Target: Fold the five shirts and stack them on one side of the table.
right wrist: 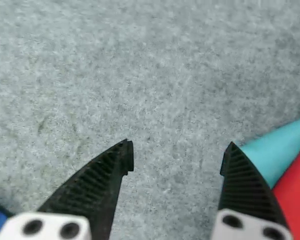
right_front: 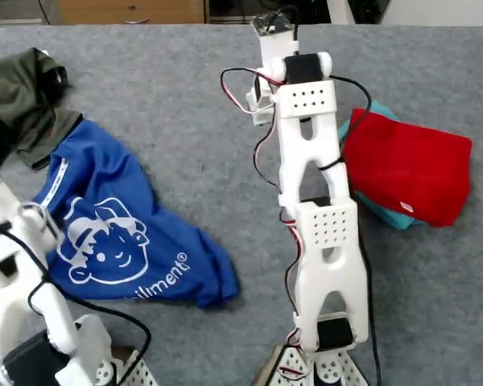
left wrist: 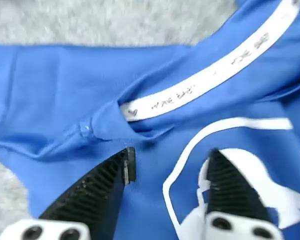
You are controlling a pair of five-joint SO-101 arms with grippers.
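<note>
A blue shirt (right_front: pixel 121 241) with a white cartoon print lies crumpled and spread on the left half of the grey table. My left gripper (left wrist: pixel 171 157) hangs open just above it, beside the white collar band (left wrist: pixel 210 82), with nothing between its fingers (left wrist: pixel 97 185). A dark olive shirt (right_front: pixel 20 100) is bunched at the far left corner. On the right, a folded red shirt (right_front: pixel 410 165) rests on a folded teal shirt (right_front: pixel 382 211). My right gripper (right wrist: pixel 177 152) stands open over bare grey felt, with the teal shirt (right wrist: pixel 280 147) and the red shirt (right wrist: pixel 297 200) close beside one finger.
The right arm (right_front: pixel 318 185) stretches up the middle of the table (right_front: pixel 185 96), its cables looping beside it. The left arm (right_front: pixel 20 297) stands at the near left corner. Wooden furniture (right_front: pixel 129 10) runs along the far edge.
</note>
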